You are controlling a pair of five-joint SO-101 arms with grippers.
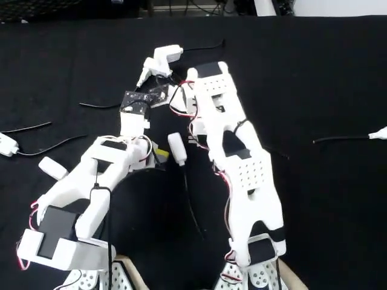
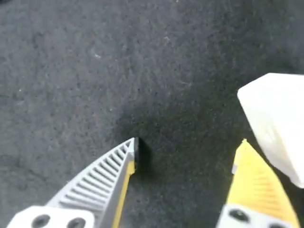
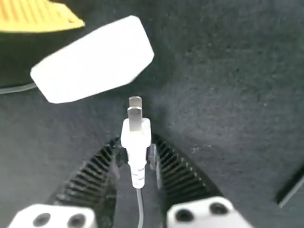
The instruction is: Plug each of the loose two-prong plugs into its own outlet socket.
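My right gripper [image 3: 136, 142] is shut on a white two-prong plug [image 3: 135, 130], gripped by its body with the prongs pointing forward. The prongs stop just short of a white outlet socket block [image 3: 92, 59] lying on the black cloth. In the high view this socket [image 1: 176, 148] lies mid-table with its black cable running toward the front, and the right gripper [image 1: 192, 140] is close on its right. My left gripper [image 2: 187, 147] stands open just above the cloth, its yellow finger [image 2: 254, 180] beside the same socket [image 2: 280, 128]. From above the left gripper [image 1: 157, 156] is at the socket's left.
Another loose plug [image 1: 378, 134] with a black cable lies at the far right. A white socket [image 1: 7, 144] with a cable sits at the far left, and a small white block [image 1: 53, 168] nearby. A further white piece [image 1: 166, 57] with a cable lies at the back.
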